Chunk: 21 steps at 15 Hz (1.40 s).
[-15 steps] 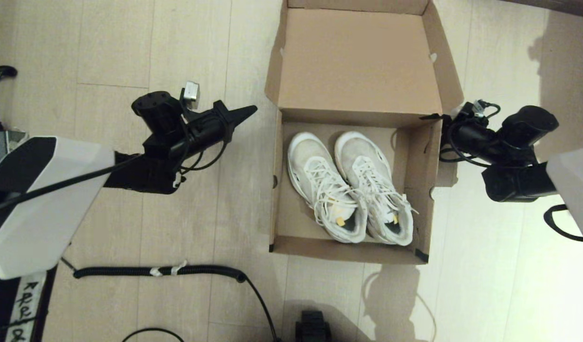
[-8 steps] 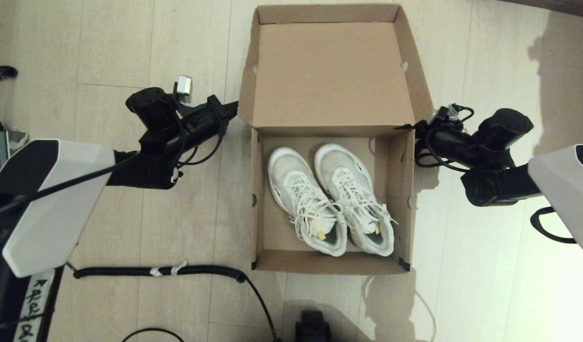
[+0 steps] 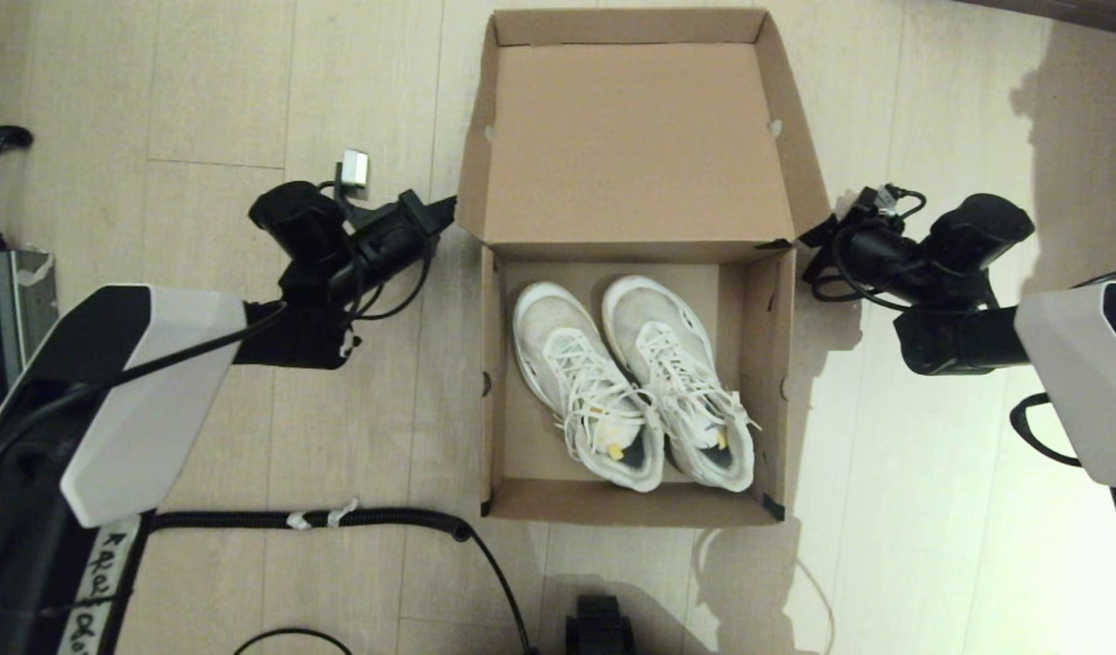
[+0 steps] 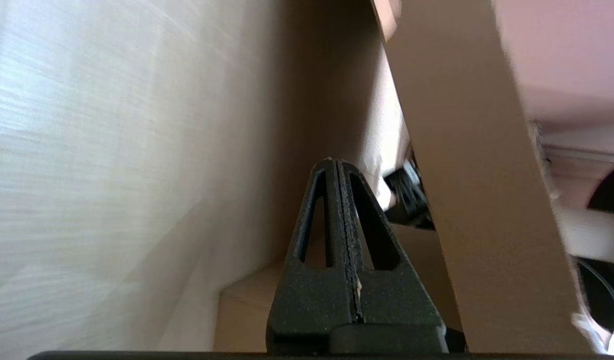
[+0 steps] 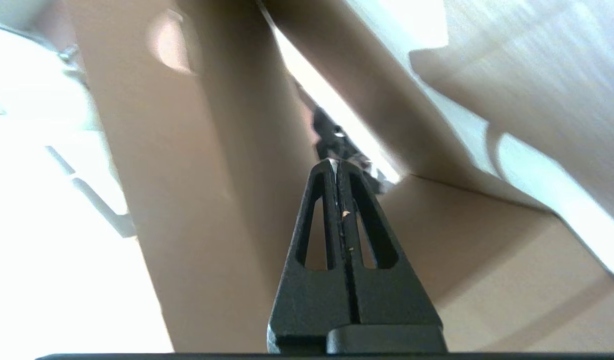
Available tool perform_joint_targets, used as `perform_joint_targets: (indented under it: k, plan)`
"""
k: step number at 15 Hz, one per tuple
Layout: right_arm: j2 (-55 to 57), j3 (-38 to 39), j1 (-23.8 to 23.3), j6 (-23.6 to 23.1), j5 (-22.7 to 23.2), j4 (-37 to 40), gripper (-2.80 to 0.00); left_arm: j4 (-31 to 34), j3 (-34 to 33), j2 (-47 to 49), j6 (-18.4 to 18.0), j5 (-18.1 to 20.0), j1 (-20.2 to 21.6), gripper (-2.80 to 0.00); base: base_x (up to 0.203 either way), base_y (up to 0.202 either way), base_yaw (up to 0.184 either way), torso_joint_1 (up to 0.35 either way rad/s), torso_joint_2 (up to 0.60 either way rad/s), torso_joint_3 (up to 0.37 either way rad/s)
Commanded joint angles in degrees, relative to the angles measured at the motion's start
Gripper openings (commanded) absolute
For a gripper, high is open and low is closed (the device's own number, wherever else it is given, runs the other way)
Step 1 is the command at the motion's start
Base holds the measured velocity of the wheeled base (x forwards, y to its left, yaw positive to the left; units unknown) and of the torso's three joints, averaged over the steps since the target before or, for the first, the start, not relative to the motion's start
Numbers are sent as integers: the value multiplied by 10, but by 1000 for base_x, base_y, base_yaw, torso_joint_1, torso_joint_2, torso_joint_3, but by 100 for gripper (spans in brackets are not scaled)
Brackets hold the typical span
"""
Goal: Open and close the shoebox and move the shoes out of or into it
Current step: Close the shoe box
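The brown shoebox (image 3: 490, 364) stands open on the floor, its lid (image 3: 635, 136) folded up and back. Both white shoes (image 3: 585, 391) (image 3: 680, 382) lie side by side inside, toes toward the lid. My left gripper (image 3: 446, 209) is shut and empty, its tip at the lid's left side flap (image 4: 477, 175). My right gripper (image 3: 808, 238) is also shut and empty, just off the lid's right corner. In the wrist views, each gripper (image 4: 335, 162) (image 5: 335, 162) points under the raised lid (image 5: 186, 200) toward the other.
A grey device (image 3: 7, 309) with cables sits at the far left edge. A coiled black cable (image 3: 312, 520) runs across the wooden floor in front of the box. A black part (image 3: 598, 628) shows at the bottom edge.
The box slid left and nearer a second ago, then stayed put. Since then the right gripper has barely moved. The left gripper has barely moved.
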<state>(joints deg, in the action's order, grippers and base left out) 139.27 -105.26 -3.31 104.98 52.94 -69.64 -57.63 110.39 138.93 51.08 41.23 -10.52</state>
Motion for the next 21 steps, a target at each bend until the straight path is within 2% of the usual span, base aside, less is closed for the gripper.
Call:
perform_joint_targets:
  k: [1, 4, 21]
  plan:
    - [25, -44, -4, 19, 3, 6, -280, -9, 0, 5, 3, 3, -10, -280, 0, 0, 0, 0, 0, 0]
    - [31, -60, -1, 26, 6, 17, -280, -46, 1, 15, 2, 3, -23, -280, 0, 0, 0, 0, 0, 0]
    - [-39, -60, 24, 33, -7, -1, -280, -64, 0, -18, 2, 3, -35, -280, 0, 0, 0, 0, 0, 0]
